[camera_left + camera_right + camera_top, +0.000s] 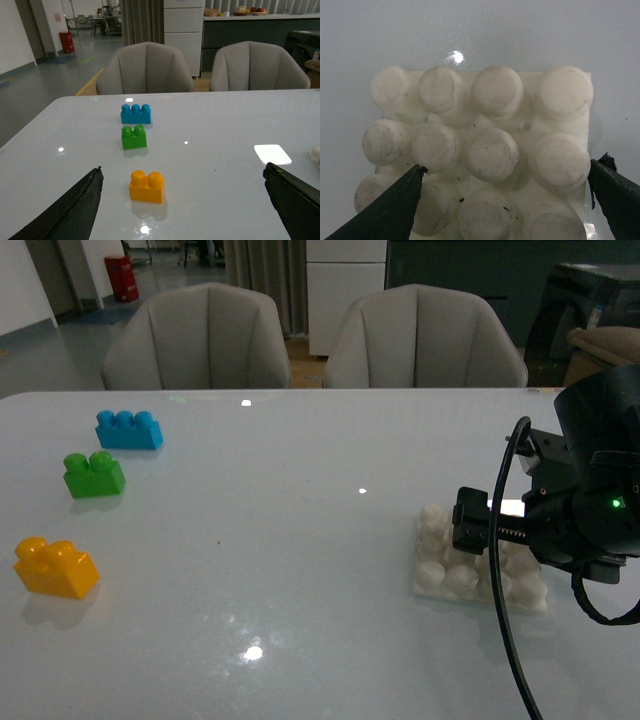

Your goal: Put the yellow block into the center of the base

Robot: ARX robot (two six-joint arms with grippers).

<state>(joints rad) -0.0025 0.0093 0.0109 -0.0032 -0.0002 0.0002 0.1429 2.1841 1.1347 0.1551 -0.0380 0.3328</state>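
The yellow block lies on the table at the near left, two studs up. In the left wrist view the same block sits ahead of my open left gripper, between the lines of its two dark fingers and apart from both. The white studded base rests at the right, partly covered by my right arm. My right gripper hangs open just over the base, one finger over its studs, the other beside its edge. The left gripper is out of the front view.
A green two-stud brick and a blue three-stud brick lie beyond the yellow one at the left. Two grey chairs stand behind the table's far edge. A bright white patch shows on the tabletop.
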